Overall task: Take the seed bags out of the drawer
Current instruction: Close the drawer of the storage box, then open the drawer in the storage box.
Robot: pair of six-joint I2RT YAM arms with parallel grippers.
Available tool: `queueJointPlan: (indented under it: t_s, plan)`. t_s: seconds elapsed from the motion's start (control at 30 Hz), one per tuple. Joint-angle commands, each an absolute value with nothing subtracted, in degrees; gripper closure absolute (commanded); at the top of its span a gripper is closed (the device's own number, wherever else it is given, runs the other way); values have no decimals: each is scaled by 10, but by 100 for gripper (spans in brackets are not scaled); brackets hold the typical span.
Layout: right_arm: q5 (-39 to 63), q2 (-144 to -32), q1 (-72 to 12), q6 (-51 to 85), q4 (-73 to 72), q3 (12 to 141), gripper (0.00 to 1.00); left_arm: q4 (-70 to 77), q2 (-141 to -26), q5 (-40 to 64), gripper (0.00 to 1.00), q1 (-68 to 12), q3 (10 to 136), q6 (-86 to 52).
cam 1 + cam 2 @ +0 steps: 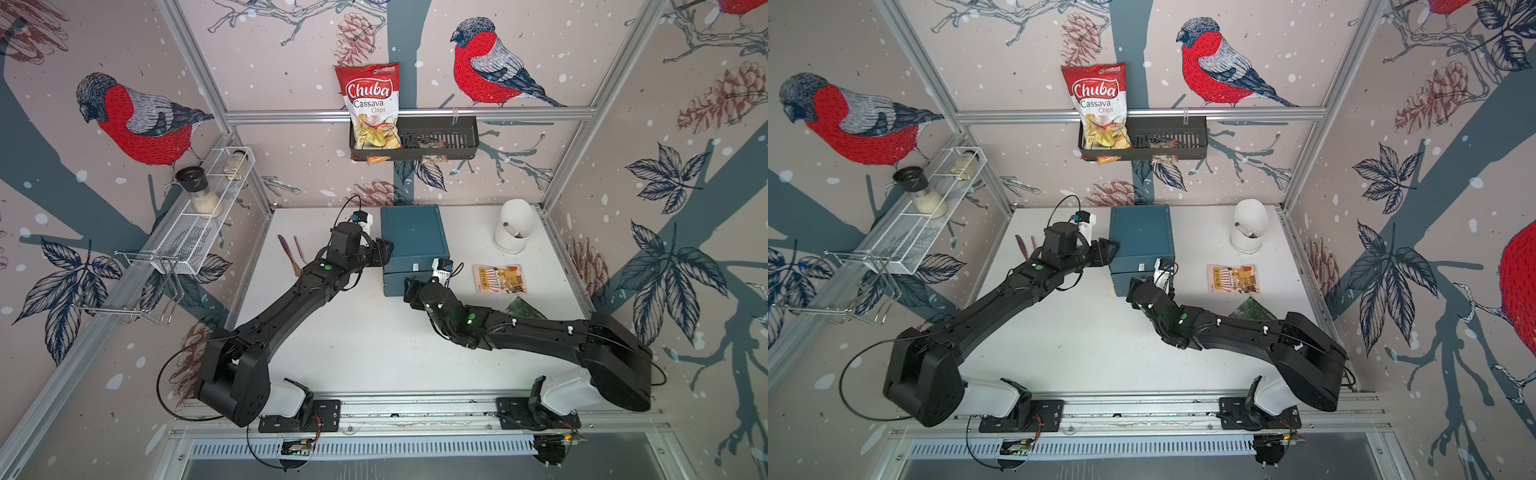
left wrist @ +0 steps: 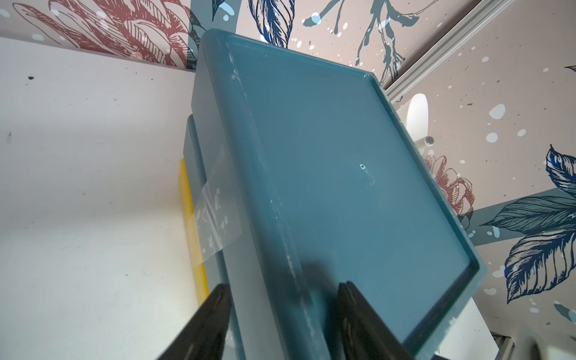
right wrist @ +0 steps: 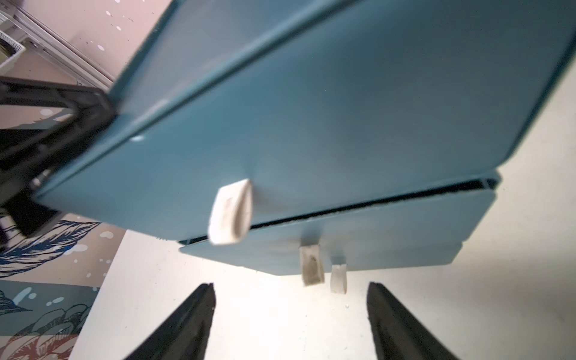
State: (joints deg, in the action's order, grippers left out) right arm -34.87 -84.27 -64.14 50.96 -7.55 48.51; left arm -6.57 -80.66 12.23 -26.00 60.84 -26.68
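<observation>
The blue drawer unit (image 1: 415, 237) (image 1: 1142, 237) stands at the back middle of the table, its drawers nearly pushed in. White pull tabs (image 3: 232, 212) hang from the drawer fronts. My left gripper (image 2: 284, 285) (image 1: 388, 249) is open, its jaws astride the unit's upper left rim. In front of the drawers my right gripper (image 3: 290, 285) (image 1: 411, 291) is open, with the lower pull tabs in view between its fingers. Two seed bags lie on the table to the right. One is cream-orange striped (image 1: 499, 279) (image 1: 1233, 278); the other is dark green (image 1: 521, 309) and partly hidden by my right arm.
A red Chuba chips bag (image 1: 372, 108) stands in a black wall basket (image 1: 449, 141). A white wire shelf (image 1: 199, 232) with jars hangs on the left wall. A white domed object (image 1: 513, 226) stands at back right. Purple utensils (image 1: 286, 249) lie left of the unit.
</observation>
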Motion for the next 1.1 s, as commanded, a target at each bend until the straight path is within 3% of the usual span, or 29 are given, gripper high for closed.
queueJointPlan:
  t_s: [0.0,0.13,0.23,0.43,0.57,0.8,1.07]
  plan:
    - [-462,-843,-676,601,109,529,10,-213,-809,162,39,-255,618,-273]
    - [-558,-846,-728,663,241,561,10,-195,-805,210,36,-241,631,-293]
    - [-558,-817,-734,670,229,533,12,-192,-804,237,36,-228,638,-299]
    - [-353,-705,-678,582,28,409,14,-184,-801,273,35,-202,632,-300]
    - [-233,-657,-640,591,-71,336,25,-169,-813,317,38,-189,625,-297]
    - [-175,-650,-623,636,-164,273,47,-146,-821,330,40,-184,615,-311]
    - [-132,-687,-592,655,-235,259,52,-164,-823,307,44,-184,615,-302]
